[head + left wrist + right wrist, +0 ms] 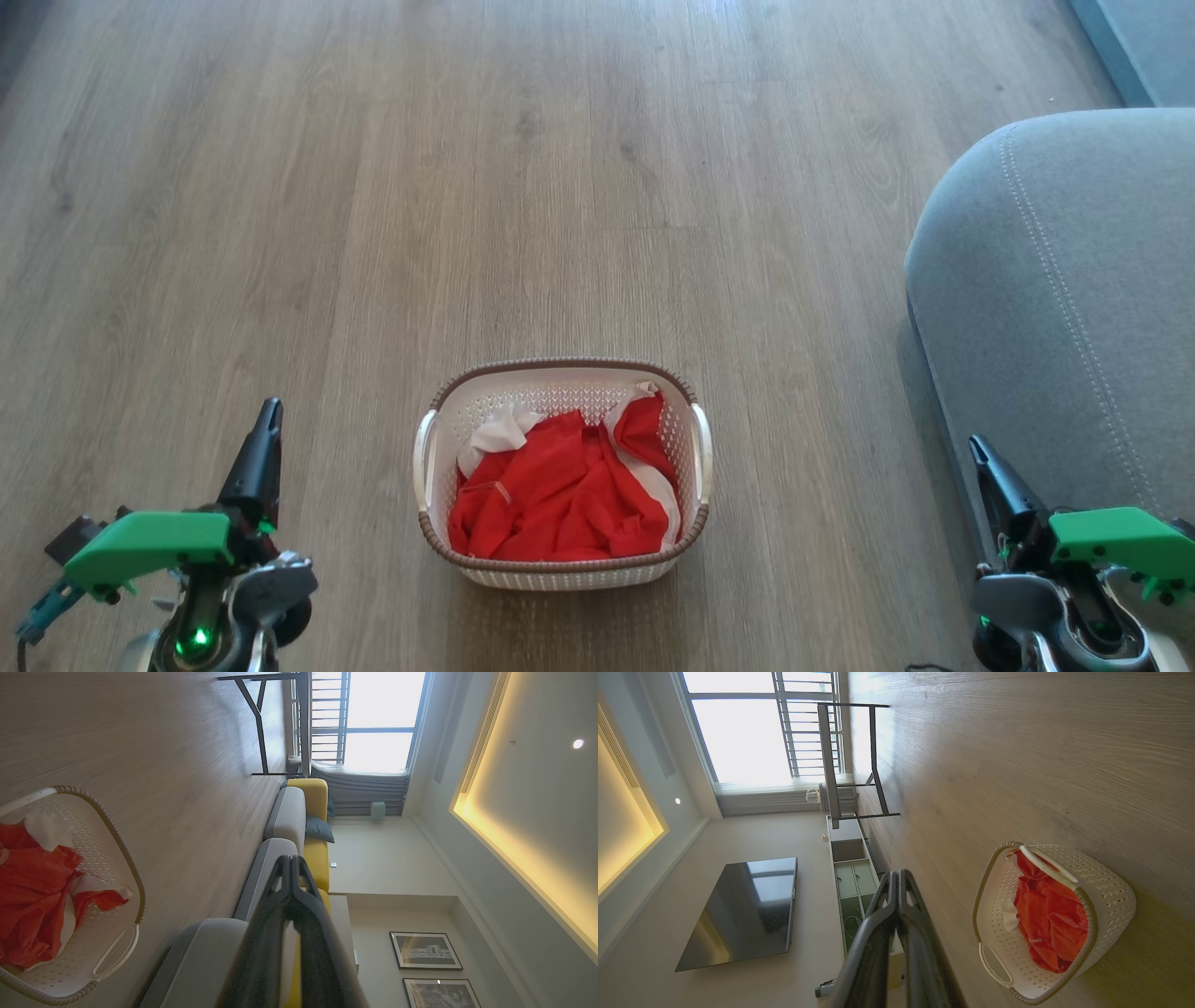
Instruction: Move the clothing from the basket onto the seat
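Now, basket (569, 571): stands on the wooden floor (467, 187), low in the middle of the head view, between the two grippers and apart from both. It has cream perforated walls, a brown rim and a white handle on each side.
Clothing (560, 504): crumpled red fabric with white panels, lying inside the basket. One white-edged fold leans up against the far right corner of the rim.
Seat (1074, 308): grey cushion with a pale stitched line, at the right of the head view, near the basket but not touching it.
Left gripper (271, 411): lower left of the head view, over the floor to the left of the basket. Its fingers (317, 933) are pressed together and hold nothing.
Right gripper (976, 443): lower right of the head view, over the seat's left edge. Its fingers (873, 942) are closed on each other and hold nothing.
Room: the left wrist view shows a row of grey cushions with a yellow back (315, 798) and framed pictures (425, 950) on the wall. The right wrist view shows a dark television (742, 910), a low cabinet (852, 877) and a table frame (850, 760) by the window.
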Robot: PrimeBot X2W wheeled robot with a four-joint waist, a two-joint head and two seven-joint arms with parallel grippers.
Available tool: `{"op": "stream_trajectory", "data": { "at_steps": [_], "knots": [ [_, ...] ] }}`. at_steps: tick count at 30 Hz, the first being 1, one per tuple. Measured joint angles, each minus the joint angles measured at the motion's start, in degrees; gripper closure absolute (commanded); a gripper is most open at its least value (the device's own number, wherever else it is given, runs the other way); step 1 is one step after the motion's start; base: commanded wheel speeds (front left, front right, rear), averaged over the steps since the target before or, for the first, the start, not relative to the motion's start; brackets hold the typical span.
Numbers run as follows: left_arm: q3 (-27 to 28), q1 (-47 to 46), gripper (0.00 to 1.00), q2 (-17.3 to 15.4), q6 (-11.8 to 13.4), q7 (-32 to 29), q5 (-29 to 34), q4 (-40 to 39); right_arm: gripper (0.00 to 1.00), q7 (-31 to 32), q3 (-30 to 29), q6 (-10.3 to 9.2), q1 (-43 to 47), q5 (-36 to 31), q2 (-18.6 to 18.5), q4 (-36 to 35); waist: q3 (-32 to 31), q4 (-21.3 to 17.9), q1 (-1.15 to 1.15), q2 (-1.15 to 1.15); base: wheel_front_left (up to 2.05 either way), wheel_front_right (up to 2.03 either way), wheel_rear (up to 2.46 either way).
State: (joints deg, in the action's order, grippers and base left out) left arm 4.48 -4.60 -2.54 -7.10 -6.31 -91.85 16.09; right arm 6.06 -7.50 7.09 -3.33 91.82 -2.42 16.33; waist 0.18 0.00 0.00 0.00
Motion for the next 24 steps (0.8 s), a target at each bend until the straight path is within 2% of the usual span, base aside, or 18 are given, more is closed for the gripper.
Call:
{"op": "stream_trajectory", "data": {
  "at_steps": [23,24],
  "knots": [
    [0.0,0.0,1.00,0.0,0.0,0.0,0.0,0.0,1.00,0.0,0.0,0.00,0.0,0.0,0.0,0.0,0.0,0.0,0.00,0.00,0.00,0.00,0.00],
    [0.0,0.0,0.00,0.0,0.0,0.0,0.0,0.0,0.00,0.0,0.0,0.00,0.0,0.0,0.0,0.0,0.0,0.0,0.00,0.00,0.00,0.00,0.00]
  ]
}}
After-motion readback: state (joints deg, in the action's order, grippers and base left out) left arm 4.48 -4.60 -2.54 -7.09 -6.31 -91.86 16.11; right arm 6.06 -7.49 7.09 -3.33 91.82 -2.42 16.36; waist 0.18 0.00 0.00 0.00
